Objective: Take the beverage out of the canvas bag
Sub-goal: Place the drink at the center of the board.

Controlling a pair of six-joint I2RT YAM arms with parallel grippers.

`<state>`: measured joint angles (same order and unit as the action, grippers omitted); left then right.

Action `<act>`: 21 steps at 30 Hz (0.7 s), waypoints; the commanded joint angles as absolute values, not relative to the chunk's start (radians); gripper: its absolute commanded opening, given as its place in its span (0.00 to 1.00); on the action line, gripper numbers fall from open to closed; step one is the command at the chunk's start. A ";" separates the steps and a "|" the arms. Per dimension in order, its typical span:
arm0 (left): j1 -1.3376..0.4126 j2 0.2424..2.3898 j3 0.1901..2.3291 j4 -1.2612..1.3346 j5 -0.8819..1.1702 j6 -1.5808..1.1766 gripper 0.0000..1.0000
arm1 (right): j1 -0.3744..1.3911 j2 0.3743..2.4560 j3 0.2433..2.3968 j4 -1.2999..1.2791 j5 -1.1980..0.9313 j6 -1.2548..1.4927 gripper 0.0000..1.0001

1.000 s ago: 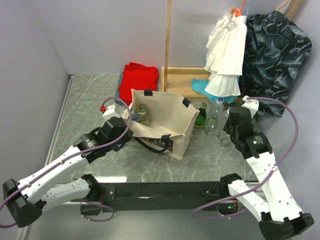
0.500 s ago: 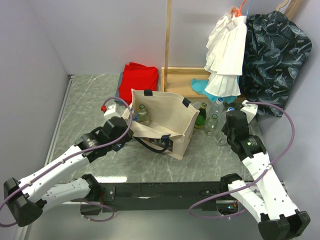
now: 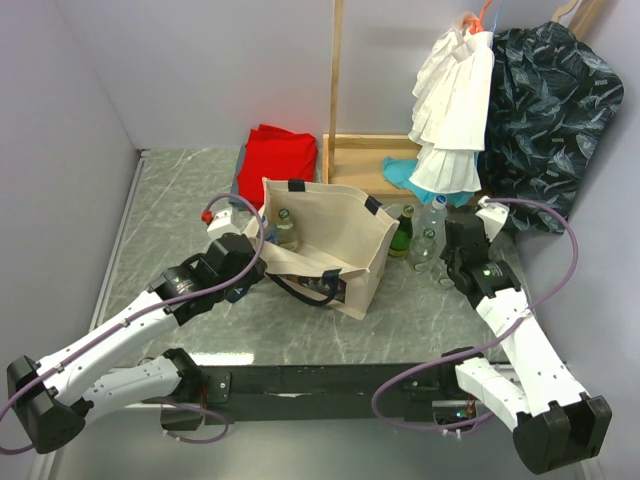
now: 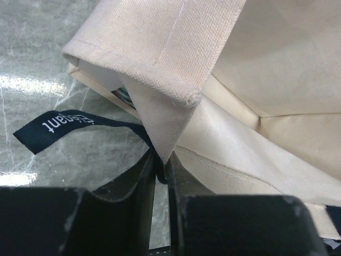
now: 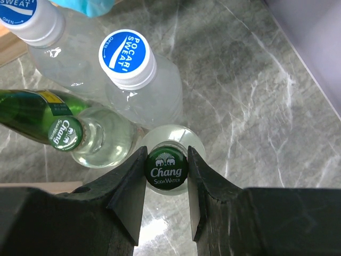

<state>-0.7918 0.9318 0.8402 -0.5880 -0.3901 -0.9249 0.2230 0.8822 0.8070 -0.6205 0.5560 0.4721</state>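
Observation:
The beige canvas bag (image 3: 335,245) stands open in the middle of the table, navy handles hanging at its front. A green-capped bottle (image 3: 286,228) stands inside at its far left corner. My left gripper (image 3: 256,264) is shut on the bag's folded left corner (image 4: 160,114), beside a navy strap label (image 4: 58,125). My right gripper (image 5: 166,172) is right of the bag, shut on the green cap of a clear Chang soda water bottle (image 5: 166,168), which is upright over the marble table. In the top view this gripper (image 3: 450,268) sits next to the bottle group.
Two Pocari Sweat bottles (image 5: 128,58), a second clear Chang bottle (image 5: 65,133) and a green bottle (image 3: 402,232) stand just right of the bag. A red folded cloth (image 3: 278,155), a wooden stand (image 3: 350,160) and hanging clothes (image 3: 455,100) are behind.
My right arm has swung left and forward, bringing its gripper closer to the bottle group beside the bag. The left arm and the bag have not moved.

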 commanded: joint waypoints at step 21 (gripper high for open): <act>-0.796 0.933 0.864 -0.587 -0.368 -0.914 0.18 | 0.216 0.856 0.747 -0.419 0.638 0.497 0.00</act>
<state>-0.7918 0.9314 0.8398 -0.5880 -0.3897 -0.9249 0.2218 0.8944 0.7376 -0.5640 0.5613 0.4770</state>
